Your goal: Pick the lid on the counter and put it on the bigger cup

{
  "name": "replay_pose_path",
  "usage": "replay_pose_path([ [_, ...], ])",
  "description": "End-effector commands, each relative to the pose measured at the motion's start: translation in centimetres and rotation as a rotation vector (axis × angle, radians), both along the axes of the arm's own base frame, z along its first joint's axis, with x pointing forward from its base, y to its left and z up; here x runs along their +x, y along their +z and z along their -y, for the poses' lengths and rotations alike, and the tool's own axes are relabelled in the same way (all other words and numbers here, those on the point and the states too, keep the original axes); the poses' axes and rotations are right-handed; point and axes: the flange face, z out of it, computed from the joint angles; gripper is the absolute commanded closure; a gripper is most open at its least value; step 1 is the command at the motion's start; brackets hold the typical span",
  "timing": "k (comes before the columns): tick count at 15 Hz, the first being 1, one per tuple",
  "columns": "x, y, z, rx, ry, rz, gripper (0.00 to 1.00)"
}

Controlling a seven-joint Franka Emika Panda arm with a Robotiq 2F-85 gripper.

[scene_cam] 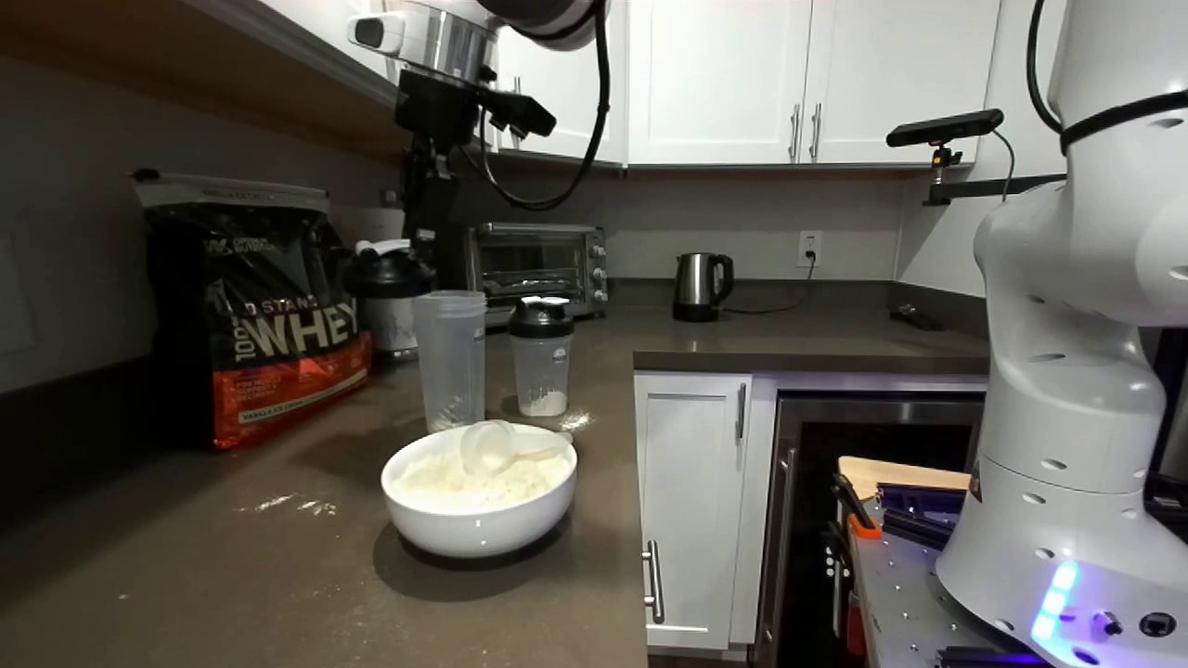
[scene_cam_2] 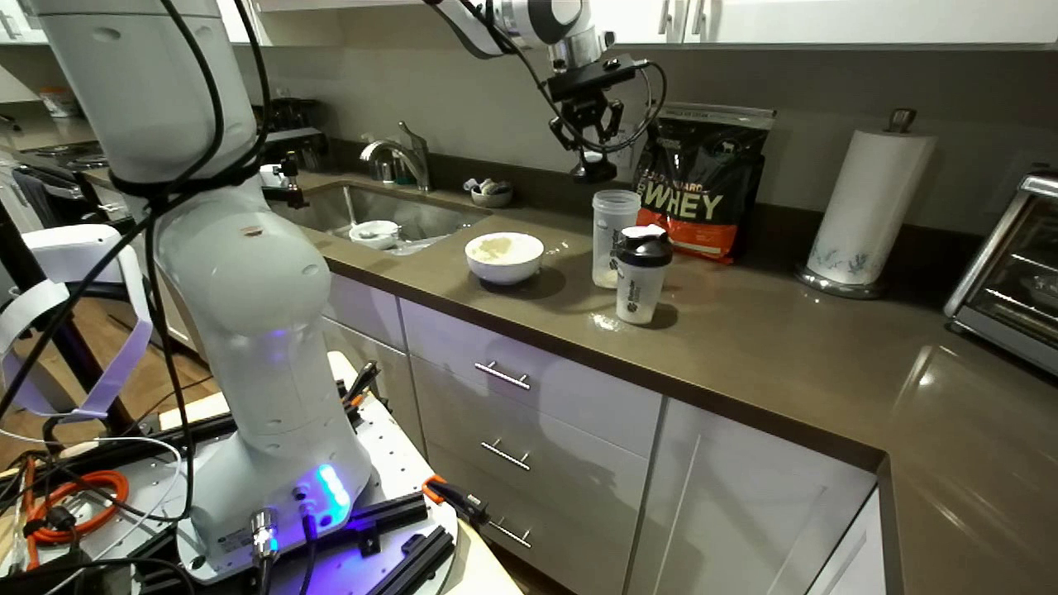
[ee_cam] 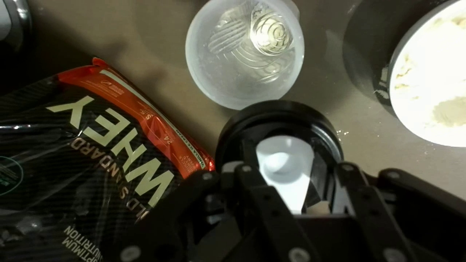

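The lid [scene_cam: 390, 271] is round and black with a white flip cap. My gripper [ee_cam: 287, 160] is shut on the raised middle part of the lid and holds it in the air, with the white cap showing between the fingers. The lid also shows in an exterior view [scene_cam_2: 594, 171] a little above the mouth of the bigger cup [scene_cam_2: 614, 235]. The bigger cup is a tall, clear, open tumbler standing upright on the dark counter [scene_cam: 306, 575]. In the wrist view the lid's black rim [ee_cam: 273, 107] slightly overlaps the edge of the cup's mouth [ee_cam: 244, 72].
A smaller shaker cup [scene_cam_2: 640, 281] with its own black lid stands beside the bigger cup. A white bowl of powder [scene_cam: 478, 529] stands nearby. A black and red whey bag [scene_cam_2: 698, 190] leans at the wall. A paper towel roll [scene_cam_2: 868, 207] and a toaster oven [scene_cam: 538, 264] stand further along.
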Motion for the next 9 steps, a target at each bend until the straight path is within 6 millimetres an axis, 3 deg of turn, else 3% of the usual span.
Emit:
replay_pose_path([
  [1, 0.8, 0.5, 0.4, 0.001, -0.046, -0.019, 0.87],
  [9, 0.3, 0.4, 2.4, 0.009, -0.109, -0.040, 0.87],
])
